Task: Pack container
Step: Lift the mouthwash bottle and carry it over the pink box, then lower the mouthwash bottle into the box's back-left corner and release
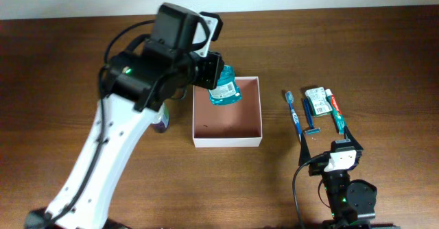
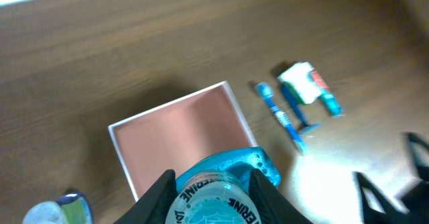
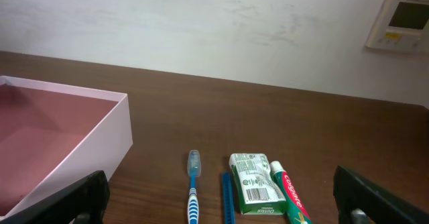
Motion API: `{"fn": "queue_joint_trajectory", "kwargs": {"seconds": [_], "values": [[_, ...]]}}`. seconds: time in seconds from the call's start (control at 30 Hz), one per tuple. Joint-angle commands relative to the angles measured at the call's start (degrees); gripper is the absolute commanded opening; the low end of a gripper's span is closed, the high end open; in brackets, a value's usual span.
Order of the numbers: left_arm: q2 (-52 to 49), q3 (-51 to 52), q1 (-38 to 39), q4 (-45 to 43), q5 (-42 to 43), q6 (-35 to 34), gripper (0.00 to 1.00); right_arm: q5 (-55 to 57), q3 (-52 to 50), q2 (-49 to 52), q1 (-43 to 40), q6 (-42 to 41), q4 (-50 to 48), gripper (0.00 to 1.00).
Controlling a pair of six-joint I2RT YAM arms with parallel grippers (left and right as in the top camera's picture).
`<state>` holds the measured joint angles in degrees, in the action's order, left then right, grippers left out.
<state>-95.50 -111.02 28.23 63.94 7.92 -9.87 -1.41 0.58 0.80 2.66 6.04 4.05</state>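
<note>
The container (image 1: 228, 142), a square white-walled box with a reddish-brown inside, stands mid-table and is empty. It also shows in the left wrist view (image 2: 181, 127) and the right wrist view (image 3: 100, 127). My left gripper (image 1: 209, 75) is shut on a blue mouthwash bottle (image 1: 224, 88) and holds it above the container's back left part. In the left wrist view the fingers (image 2: 213, 192) clamp the bottle (image 2: 258, 167). My right gripper (image 1: 329, 141) is open and empty, near the table's front, facing the toiletries (image 3: 228, 210).
A toothbrush (image 1: 293, 112), a blue razor (image 1: 308, 116), a green-and-white packet (image 1: 316, 100) and toothpaste (image 1: 334, 109) lie right of the container. A small bottle (image 1: 161, 123) stands left of it, partly under my left arm.
</note>
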Motion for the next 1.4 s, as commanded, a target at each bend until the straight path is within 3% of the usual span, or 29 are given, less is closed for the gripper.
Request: {"fn": "queue_joint_trajectory", "kwargs": {"seconds": [0.0, 0.23, 0.47, 0.97, 1.37], "values": [[-2.0, -1.7, -0.2, -1.6, -3.3, 1.0, 0.24, -0.3, -0.3, -0.6, -0.5, 0.0, 0.2, 0.98], [-6.1, -1.7, -0.2, -3.9, -3.7, 4.0, 0.24, -0.3, -0.3, -0.6, -0.5, -0.1, 0.2, 0.98], [-8.5, -1.6, -0.2, -4.0, -11.4, 4.2, 0.24, -0.3, -0.3, -0.6, -0.5, -0.1, 0.2, 0.98], [-11.9, -1.6, -0.2, -6.6, -11.4, 4.4, 0.25, -0.3, -0.3, -0.6, -0.5, 0.0, 0.2, 0.98], [-14.9, -1.5, -0.2, -7.4, -11.1, 12.4, 0.25, -0.3, -0.3, -0.6, -0.5, 0.0, 0.2, 0.98]]}}
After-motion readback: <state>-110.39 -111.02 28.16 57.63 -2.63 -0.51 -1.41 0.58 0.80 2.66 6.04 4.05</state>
